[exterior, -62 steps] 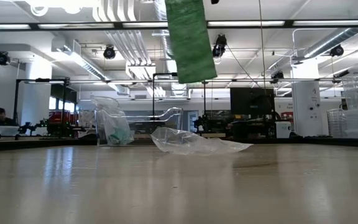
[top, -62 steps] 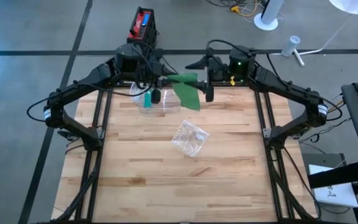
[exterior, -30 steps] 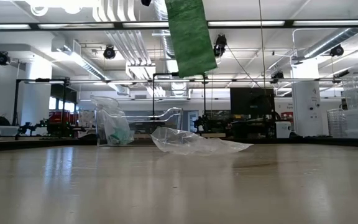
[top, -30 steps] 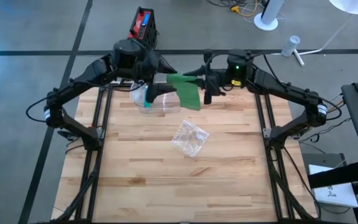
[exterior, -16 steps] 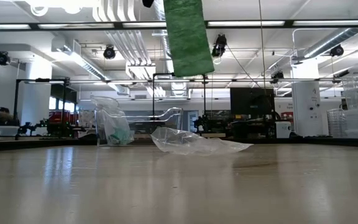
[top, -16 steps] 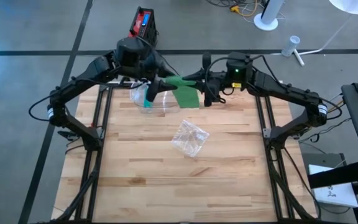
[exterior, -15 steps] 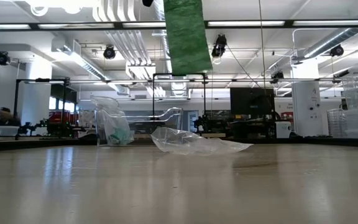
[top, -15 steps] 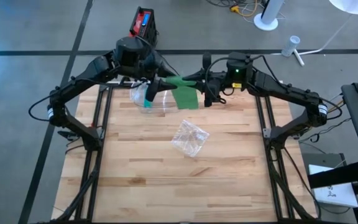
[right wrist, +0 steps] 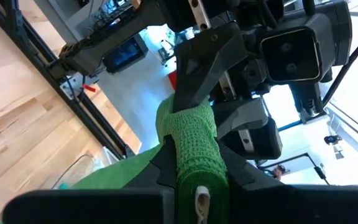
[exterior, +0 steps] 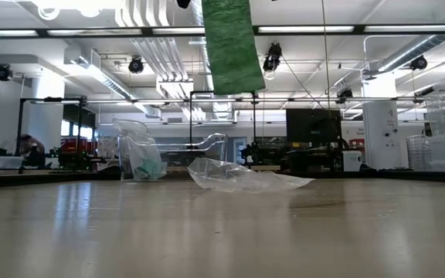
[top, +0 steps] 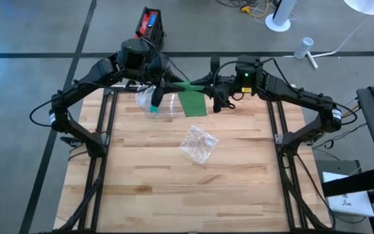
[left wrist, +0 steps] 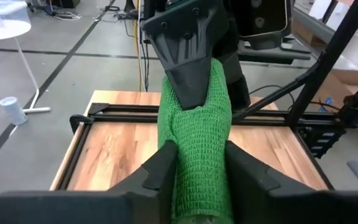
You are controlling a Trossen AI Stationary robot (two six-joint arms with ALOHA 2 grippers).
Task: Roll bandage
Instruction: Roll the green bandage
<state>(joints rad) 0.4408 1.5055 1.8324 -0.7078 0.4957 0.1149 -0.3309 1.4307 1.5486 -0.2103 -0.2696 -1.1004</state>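
The right gripper has just closed in on the green bandage [top: 192, 101], now pinching the end the left gripper also holds, high above the worktop [top: 174, 182] at twelve o'clock. Same end held by both, rolling looks ready to continue. No readable writing anywhere.

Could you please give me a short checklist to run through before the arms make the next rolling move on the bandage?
1. Right gripper shut on the green bandage: ok.
2. Left gripper part open around the bandage's same end: ok; fingers hug it on both sides.
3. Bandage held clear above the table: ok; the loose tail hangs high in the low view.
4. Crumpled plastic wrapper away from the hanging tail: ok.
5. Clear plastic container clear of the arms: ok.
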